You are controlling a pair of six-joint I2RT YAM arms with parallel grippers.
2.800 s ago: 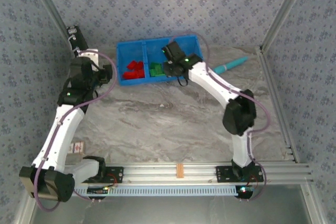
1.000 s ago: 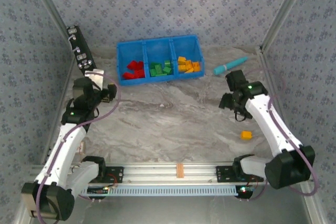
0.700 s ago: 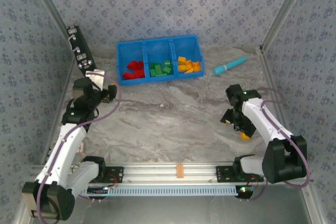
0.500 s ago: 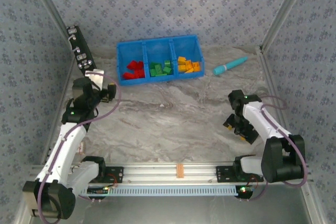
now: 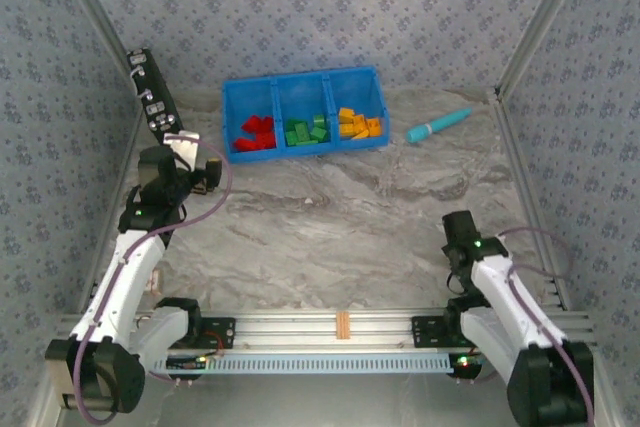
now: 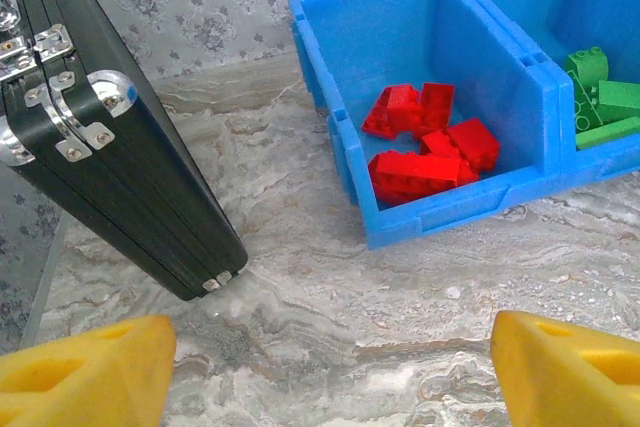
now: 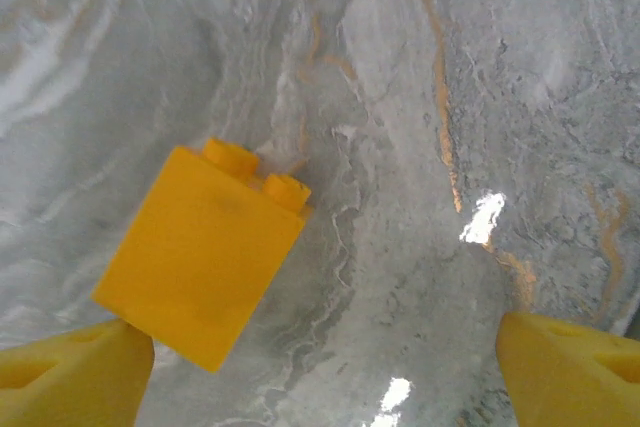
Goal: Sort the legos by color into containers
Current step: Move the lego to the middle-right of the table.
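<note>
While your left end effector and right end effector stand apart, yellow lego lies at right's 10 o'clock.

Black case with silver latches: ahead-left of left gripper, tilted, lower corner on grey marbled tabletop. Teal stick: flat on tabletop, well ahead of right gripper. Patterned wallpaper beyond. Metal rail behind both, orange strip at mid-length.

Edge cut-offs in both wrist views
Black case runs off left edge; green legos clipped at right; yellow finger pads cropped at bottom.
</note>
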